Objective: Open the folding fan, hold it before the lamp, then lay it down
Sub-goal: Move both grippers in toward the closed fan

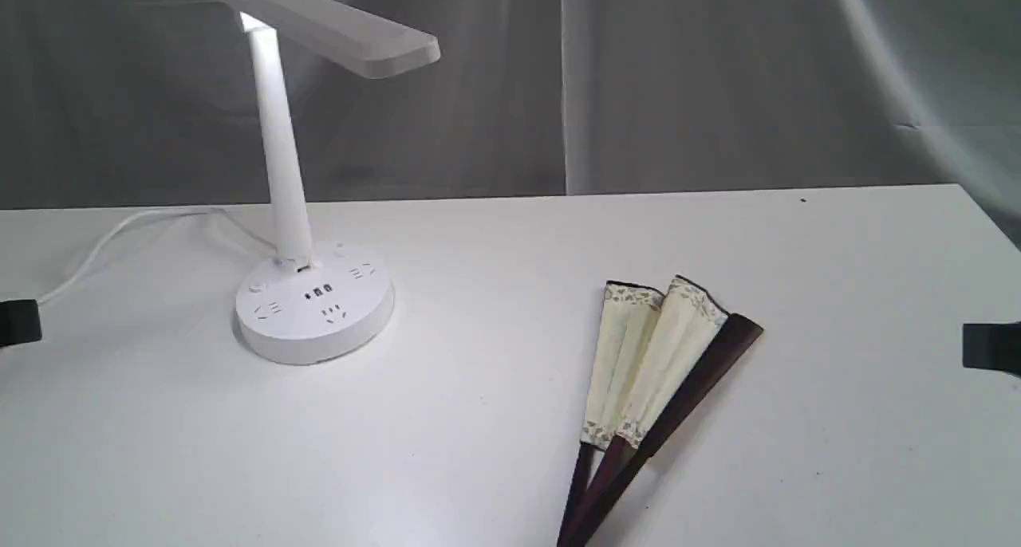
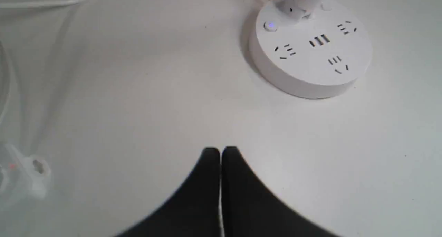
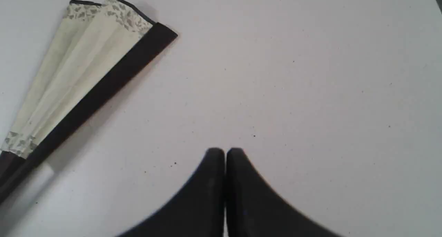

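Note:
The folding fan [image 1: 650,371] lies on the white table, only slightly spread, its cream leaf bunched between dark maroon guards; it also shows in the right wrist view [image 3: 79,74]. The white lamp [image 1: 307,292] stands at the left with its head lit, and its round socketed base [image 2: 310,43] shows in the left wrist view. My left gripper [image 2: 220,150] is shut and empty over bare table near the lamp base; it shows as a dark tip [image 1: 17,322] at the exterior view's left edge. My right gripper [image 3: 225,151] is shut and empty beside the fan, seen at the right edge [image 1: 989,346].
The lamp's white cord [image 1: 120,236] runs off to the left across the table [image 1: 494,419]. A white plug or clip [image 2: 24,174] lies near the left gripper. A grey curtain hangs behind the table's far edge.

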Robot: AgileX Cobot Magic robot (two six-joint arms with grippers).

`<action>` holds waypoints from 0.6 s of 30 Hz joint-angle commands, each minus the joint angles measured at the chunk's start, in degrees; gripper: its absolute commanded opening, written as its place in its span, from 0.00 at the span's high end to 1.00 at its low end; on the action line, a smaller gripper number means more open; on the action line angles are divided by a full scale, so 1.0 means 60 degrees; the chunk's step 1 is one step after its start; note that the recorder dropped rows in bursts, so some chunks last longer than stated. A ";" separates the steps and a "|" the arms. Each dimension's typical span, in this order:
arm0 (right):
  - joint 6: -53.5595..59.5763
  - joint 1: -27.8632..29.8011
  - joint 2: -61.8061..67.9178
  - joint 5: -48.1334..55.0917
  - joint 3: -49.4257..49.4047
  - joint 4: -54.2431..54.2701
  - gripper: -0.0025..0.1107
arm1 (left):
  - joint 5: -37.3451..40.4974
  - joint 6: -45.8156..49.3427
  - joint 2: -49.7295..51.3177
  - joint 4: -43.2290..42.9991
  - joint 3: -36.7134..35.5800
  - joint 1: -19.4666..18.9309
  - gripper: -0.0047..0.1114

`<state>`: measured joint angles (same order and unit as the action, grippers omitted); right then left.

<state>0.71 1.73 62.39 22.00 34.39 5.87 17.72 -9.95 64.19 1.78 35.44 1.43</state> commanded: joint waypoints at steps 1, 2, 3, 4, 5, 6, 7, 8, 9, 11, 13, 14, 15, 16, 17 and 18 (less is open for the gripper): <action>0.0020 -0.0053 0.0426 -0.0205 0.0062 0.0093 0.95 | -0.0178 -0.0057 0.0439 0.0220 0.0042 -0.0020 0.96; 0.0020 -0.0068 0.0542 -0.0205 0.0062 0.0189 0.93 | -0.0145 -0.0019 0.0578 0.0220 0.0042 -0.0020 0.96; 0.0020 -0.0074 0.0713 -0.0205 0.0062 0.0272 0.89 | -0.0145 -0.0019 0.0687 0.0220 0.0042 -0.0020 0.96; 0.0020 -0.0092 0.0828 -0.0205 0.0062 0.0349 0.86 | -0.0145 -0.0019 0.0788 0.0220 0.0042 -0.0020 0.95; 0.0020 -0.0113 0.0956 -0.0205 0.0062 0.0478 0.82 | -0.0145 -0.0019 0.0918 0.0297 0.0042 0.0004 0.94; 0.0095 -0.0113 0.1086 -0.0226 0.0062 0.0686 0.79 | -0.0145 -0.0019 0.1002 0.0323 0.0042 0.0043 0.93; 0.0119 -0.0113 0.1208 -0.0247 0.0062 0.0829 0.76 | -0.0163 -0.0019 0.1093 0.0323 0.0042 0.0157 0.92; 0.0119 -0.0113 0.1331 -0.0278 0.0062 0.0968 0.73 | -0.0187 0.0030 0.1174 0.0323 0.0042 0.0290 0.90; 0.0119 -0.0113 0.1453 -0.0301 0.0062 0.1093 0.72 | -0.0204 0.0128 0.1251 0.0323 0.0042 0.0464 0.89; 0.0119 -0.0113 0.1650 -0.0301 0.0062 0.1339 0.70 | -0.0236 0.0243 0.1423 0.0323 0.0042 0.0855 0.86; 0.0304 -0.0113 0.1878 -0.0301 0.0062 0.1695 0.70 | -0.0326 0.0243 0.1567 0.0323 0.0042 0.1203 0.84; 0.0514 -0.0113 0.1952 -0.0301 0.0062 0.1937 0.70 | -0.0368 0.0243 0.1669 0.0323 0.0042 0.1407 0.84; 0.0892 -0.0113 0.2017 -0.0279 0.0062 0.2435 0.70 | -0.0393 0.0243 0.1736 0.0323 0.0042 0.1572 0.83; 0.1423 -0.0113 0.2097 -0.0239 0.0062 0.2994 0.70 | -0.0414 0.0243 0.1838 0.0323 0.0042 0.1806 0.82; 0.2014 -0.0113 0.2146 -0.0194 0.0062 0.3605 0.70 | -0.0414 0.0243 0.1933 0.0323 0.0042 0.1998 0.81; 0.2587 -0.0113 0.2230 -0.0124 0.0062 0.4214 0.70 | -0.0414 0.0243 0.2020 0.0323 0.0042 0.2108 0.80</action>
<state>10.08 1.33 75.20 21.08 34.39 24.94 16.16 -8.86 75.60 3.05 35.44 12.66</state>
